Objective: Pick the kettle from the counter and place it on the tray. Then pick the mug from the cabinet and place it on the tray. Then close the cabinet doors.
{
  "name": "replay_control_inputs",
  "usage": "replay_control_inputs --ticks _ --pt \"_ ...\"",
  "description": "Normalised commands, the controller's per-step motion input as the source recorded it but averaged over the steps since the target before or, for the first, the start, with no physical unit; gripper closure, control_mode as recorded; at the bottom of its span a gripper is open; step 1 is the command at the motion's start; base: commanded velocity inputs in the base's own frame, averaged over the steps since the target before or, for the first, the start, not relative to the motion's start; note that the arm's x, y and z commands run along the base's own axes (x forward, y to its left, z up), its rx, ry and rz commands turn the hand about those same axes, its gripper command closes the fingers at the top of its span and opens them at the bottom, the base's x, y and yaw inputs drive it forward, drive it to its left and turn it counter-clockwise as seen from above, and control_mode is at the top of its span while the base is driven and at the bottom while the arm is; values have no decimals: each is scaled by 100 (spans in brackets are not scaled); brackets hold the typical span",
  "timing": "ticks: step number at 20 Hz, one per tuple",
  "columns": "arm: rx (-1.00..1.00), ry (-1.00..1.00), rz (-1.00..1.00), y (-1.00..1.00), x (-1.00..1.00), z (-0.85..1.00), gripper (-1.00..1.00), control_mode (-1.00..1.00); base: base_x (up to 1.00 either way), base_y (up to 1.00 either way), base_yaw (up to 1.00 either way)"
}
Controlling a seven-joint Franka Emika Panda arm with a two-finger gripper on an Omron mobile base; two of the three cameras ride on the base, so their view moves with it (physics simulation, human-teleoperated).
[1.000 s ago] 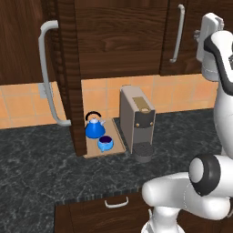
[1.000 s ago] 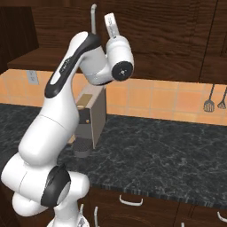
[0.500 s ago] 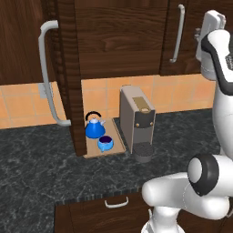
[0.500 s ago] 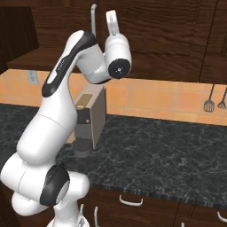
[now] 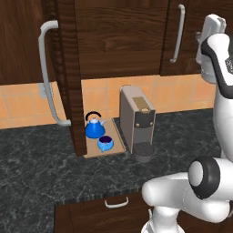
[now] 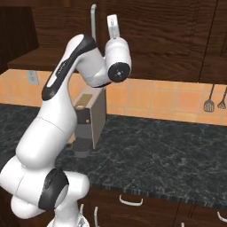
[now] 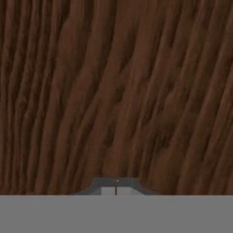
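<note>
The blue kettle (image 5: 94,128) and the smaller blue mug (image 5: 105,143) both stand on the tan tray (image 5: 117,146), which lies on the dark counter (image 5: 41,173). Above them hangs the cabinet; one of the cabinet doors (image 5: 67,91) is swung out to the front and shows edge-on, its bar handle (image 5: 47,77) facing left. My gripper (image 6: 111,18) is raised high and shut, with nothing in it. It points at a closed wood door panel (image 7: 116,91) from very close, just right of a silver handle (image 6: 93,22). Its fingertips (image 7: 115,186) are together.
A grey coffee machine (image 5: 136,119) stands right beside the tray. Another closed door with a bar handle (image 5: 177,34) is at the upper right. Kitchen utensils (image 6: 210,103) hang on the tiled wall far right. Drawer fronts (image 5: 116,201) run under the counter.
The arm's upper joints have shifted slightly while the hand stays up by the closed door. Kettle, mug, tray and the open door have not moved.
</note>
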Motion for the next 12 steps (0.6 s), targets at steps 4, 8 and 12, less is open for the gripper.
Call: replay_control_inputs --ticks 4,8,12 --pt "0 9 0 0 -58 0 100 -100 0 0 0" --pt "0 5 0 0 -93 0 100 -100 0 0 0" --pt "-1 12 0 16 -100 1 100 -100 0 0 0"
